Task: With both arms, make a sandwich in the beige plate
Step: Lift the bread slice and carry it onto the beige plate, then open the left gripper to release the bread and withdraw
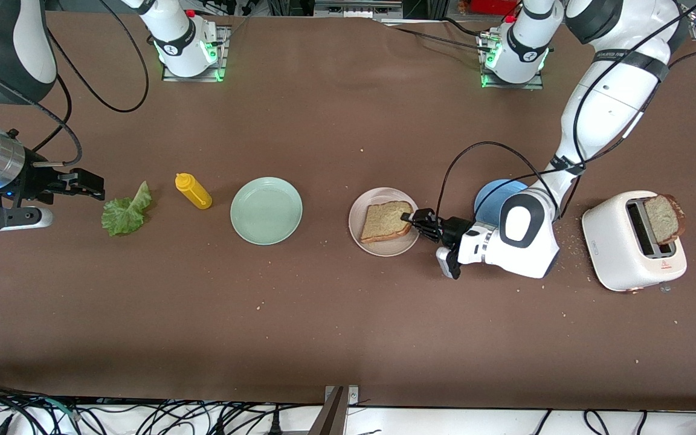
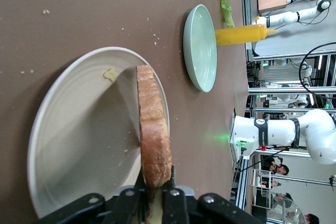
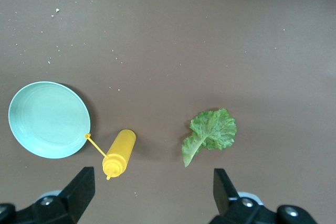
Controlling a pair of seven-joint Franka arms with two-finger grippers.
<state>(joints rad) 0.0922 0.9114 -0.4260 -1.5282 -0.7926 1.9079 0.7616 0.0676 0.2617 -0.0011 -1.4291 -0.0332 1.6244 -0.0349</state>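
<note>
A slice of brown toast point(image 1: 386, 222) lies over the beige plate point(image 1: 357, 212). My left gripper point(image 1: 411, 219) is shut on the slice's edge at the plate's rim toward the left arm's end. The left wrist view shows the slice point(image 2: 154, 129) edge-on between the jaws of the gripper point(image 2: 156, 199), just above the plate point(image 2: 79, 129). A second slice point(image 1: 662, 219) stands in a white toaster point(image 1: 626, 241). The green lettuce leaf point(image 1: 125, 211) lies on the table. My right gripper point(image 1: 91, 184) is open and empty over the table beside the leaf point(image 3: 210, 132).
A yellow squeeze bottle point(image 1: 193, 190) lies between the lettuce and a mint-green plate point(image 1: 266, 210). A blue plate point(image 1: 496, 192) is partly hidden by the left arm. Crumbs are scattered round the toaster. In the right wrist view the bottle point(image 3: 119, 153) and mint plate point(image 3: 48, 119) show.
</note>
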